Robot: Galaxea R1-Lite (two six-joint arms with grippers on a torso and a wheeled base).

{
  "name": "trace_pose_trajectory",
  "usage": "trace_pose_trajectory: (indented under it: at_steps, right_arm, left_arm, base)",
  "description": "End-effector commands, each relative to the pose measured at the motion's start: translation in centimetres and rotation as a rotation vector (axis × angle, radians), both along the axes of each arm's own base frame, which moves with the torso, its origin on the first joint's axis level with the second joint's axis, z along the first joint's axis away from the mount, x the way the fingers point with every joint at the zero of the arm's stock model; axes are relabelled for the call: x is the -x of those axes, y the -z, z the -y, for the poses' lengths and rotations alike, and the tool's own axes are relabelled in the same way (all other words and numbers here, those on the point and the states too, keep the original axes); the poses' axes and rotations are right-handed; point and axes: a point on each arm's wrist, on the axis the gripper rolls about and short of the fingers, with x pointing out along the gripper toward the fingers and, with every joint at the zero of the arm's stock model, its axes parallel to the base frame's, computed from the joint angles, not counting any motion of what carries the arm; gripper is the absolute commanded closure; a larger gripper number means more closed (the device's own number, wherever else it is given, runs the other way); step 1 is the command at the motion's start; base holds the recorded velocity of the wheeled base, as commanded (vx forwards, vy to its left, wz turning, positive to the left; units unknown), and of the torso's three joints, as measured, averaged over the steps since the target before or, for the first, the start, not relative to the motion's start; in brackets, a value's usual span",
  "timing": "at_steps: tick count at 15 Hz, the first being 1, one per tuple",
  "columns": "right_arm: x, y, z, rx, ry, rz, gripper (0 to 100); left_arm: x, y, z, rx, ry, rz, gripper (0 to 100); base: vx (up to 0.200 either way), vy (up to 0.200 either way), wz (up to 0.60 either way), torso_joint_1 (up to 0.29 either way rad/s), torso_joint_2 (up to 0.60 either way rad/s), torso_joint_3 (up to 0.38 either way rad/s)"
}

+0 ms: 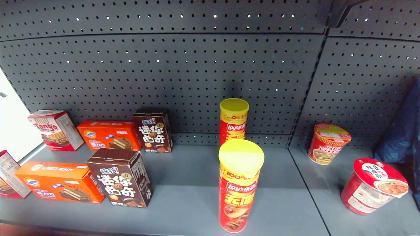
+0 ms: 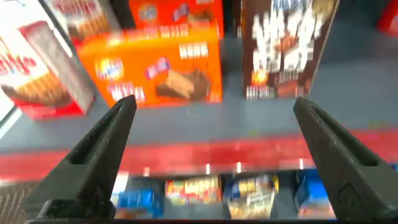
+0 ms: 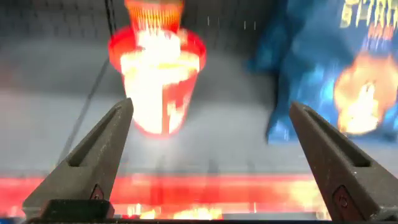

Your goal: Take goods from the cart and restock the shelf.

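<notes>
Two grippers: left gripper (image 2: 214, 104) and right gripper (image 3: 210, 104), both spread wide, holding nothing.
Left gripper position: just off the front of the shelf (image 1: 183, 196), facing the orange box (image 2: 155, 65) and the brown box (image 2: 289, 46).
Right gripper position: in front of the noodle bowl (image 3: 158, 74), with the blue bag (image 3: 323, 68) beside it.
Stock location: already on the shelf, two deep, with a wafer box (image 1: 55, 129) far left, the chip can (image 1: 239, 190) mid-shelf and a noodle cup (image 1: 328, 142) to the right.
Risk, chip can: tall, narrow and near the front edge; judged likely to topple if brushed by an arm reaching past.
Risk, noodle bowl: close to the front edge; a nudge from the right gripper could push it off.
Risk, boxes: front row packed tight; new stock forced in could shove a neighbour askew.
Containers: boxes shut, cans capped in yellow, noodle tubs sealed; contents hidden.
Lower tier: small packets (image 2: 193, 190) in blue and yellow, below the red edge strip (image 2: 205, 155).
</notes>
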Motion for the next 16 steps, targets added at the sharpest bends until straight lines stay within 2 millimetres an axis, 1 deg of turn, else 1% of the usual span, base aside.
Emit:
trace_pose_trajectory:
  at_steps: [1,2,3,4,6,9,13,14,16]
  right_arm:
    - [1.8,2.3,-0.1,-0.011,0.002,0.011,0]
    - [2.3,3.0,-0.1,-0.012,0.004,-0.002,0]
    - [2.8,3.7,-0.2,-0.015,0.005,-0.001,0]
    - [2.9,3.7,-0.2,-0.019,0.016,0.002,0]
    - [2.9,3.7,-0.2,-0.056,0.009,0.009,0]
    - [2.9,3.7,-0.3,-0.080,-0.043,0.010,0]
    - [2.9,3.7,-0.1,-0.092,0.033,0.010,0]
    - [2.9,3.7,-0.1,-0.091,0.030,0.008,0]
    - [2.9,3.7,-0.1,-0.093,0.057,0.013,0]
  left_arm:
    - [1.8,1.1,-0.2,0.005,-0.007,0.040,0]
    - [2.2,1.8,-0.3,0.004,-0.022,0.038,0]
    - [2.3,1.8,-0.4,0.005,-0.045,0.042,0]
    - [2.3,1.8,-0.4,0.003,-0.051,0.041,0]
    - [2.1,2.9,-0.4,-0.009,-0.053,0.004,0]
    - [1.9,3.1,-0.3,0.001,-0.026,0.021,0]
    - [1.9,3.1,0.1,0.030,0.144,0.015,0]
    - [1.9,3.7,0.1,0.050,0.146,-0.018,0]
    - [1.9,3.7,0.1,0.056,0.142,-0.018,0]
  base:
    - [0.000,0.000,0.00,0.000,0.00,0.000]
    - [0.000,0.000,0.00,0.000,0.00,0.000]
    - [0.000,0.000,0.00,0.000,0.00,0.000]
    - [0.000,0.000,0.00,0.000,0.00,0.000]
    - [0.000,0.000,0.00,0.000,0.00,0.000]
    - [0.000,0.000,0.00,0.000,0.00,0.000]
    - [0.000,0.000,0.00,0.000,0.00,0.000]
    - [0.000,0.000,0.00,0.000,0.00,0.000]
    - [0.000,0.000,0.00,0.000,0.00,0.000]
